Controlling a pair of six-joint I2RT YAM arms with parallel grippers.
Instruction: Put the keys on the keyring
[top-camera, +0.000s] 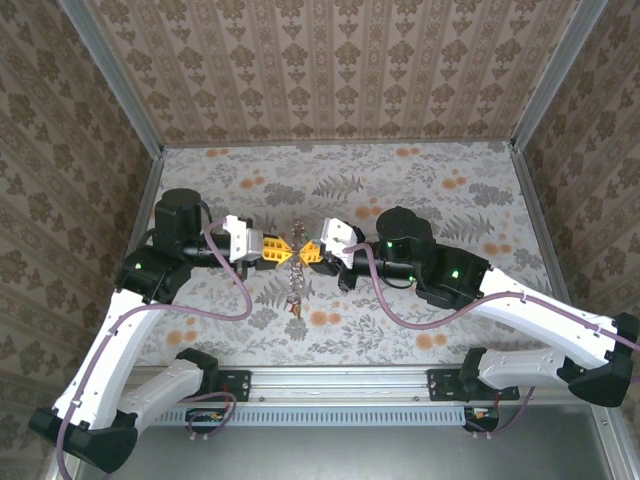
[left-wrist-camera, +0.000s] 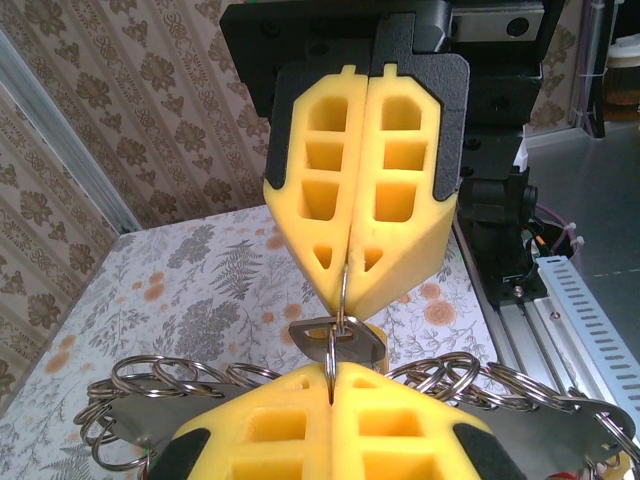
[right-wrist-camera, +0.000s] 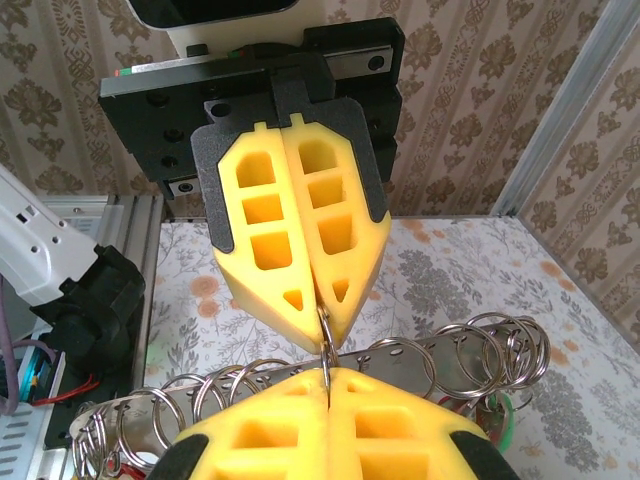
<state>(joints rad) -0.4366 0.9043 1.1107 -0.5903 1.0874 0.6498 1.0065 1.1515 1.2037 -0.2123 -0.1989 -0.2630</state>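
Observation:
My left gripper (top-camera: 283, 249) and right gripper (top-camera: 306, 250) meet tip to tip above the middle of the table. Both are shut on the keyring (left-wrist-camera: 343, 292), a thin grey loop standing on edge between the yellow fingertips. In the left wrist view my left gripper (left-wrist-camera: 332, 375) pinches the loop's near end and the right gripper (left-wrist-camera: 346, 268) its far end. A grey metal key (left-wrist-camera: 312, 338) hangs threaded on the loop, with a yellow tag (left-wrist-camera: 376, 336) behind it. From the right wrist, the right gripper (right-wrist-camera: 327, 378) and left gripper (right-wrist-camera: 321, 312) clamp the same keyring (right-wrist-camera: 324, 338).
Under the grippers hangs a flat metal strip (right-wrist-camera: 420, 352) carrying several split rings (left-wrist-camera: 190, 378), and a cluster of rings and links (top-camera: 294, 288) hangs well above the floral tablecloth (top-camera: 420, 190). A green and red tag (right-wrist-camera: 503, 415) shows at the strip's right end. Patterned walls enclose the table.

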